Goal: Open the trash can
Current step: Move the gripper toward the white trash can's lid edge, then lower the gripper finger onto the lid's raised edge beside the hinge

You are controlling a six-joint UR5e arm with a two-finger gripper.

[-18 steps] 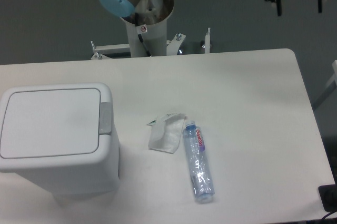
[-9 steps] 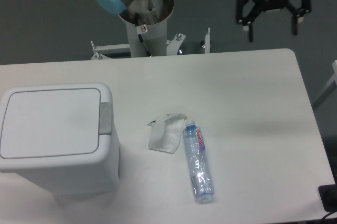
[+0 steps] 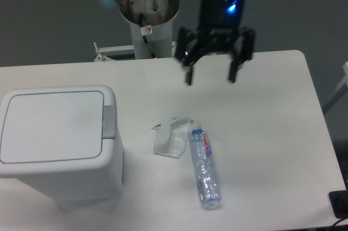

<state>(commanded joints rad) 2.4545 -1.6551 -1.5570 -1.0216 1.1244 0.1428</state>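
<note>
Far left, at the front of the white surface: trash can, white, boxy, rounded corners. Flat lid down and flush; grey push tab on its right edge, untouched. Just right of centre: crumpled clear wrapper lying flat, touching or nearly touching the neck end of a clear plastic bottle, on its side, cap toward the back, label near the cap. Above and behind these: hand suspended over the rear-centre of the surface, pointing down, fingers spread wide, nothing between them, blue light lit on its body. Well apart from the trash can. Arm base mounted behind the surface's rear edge.
</note>
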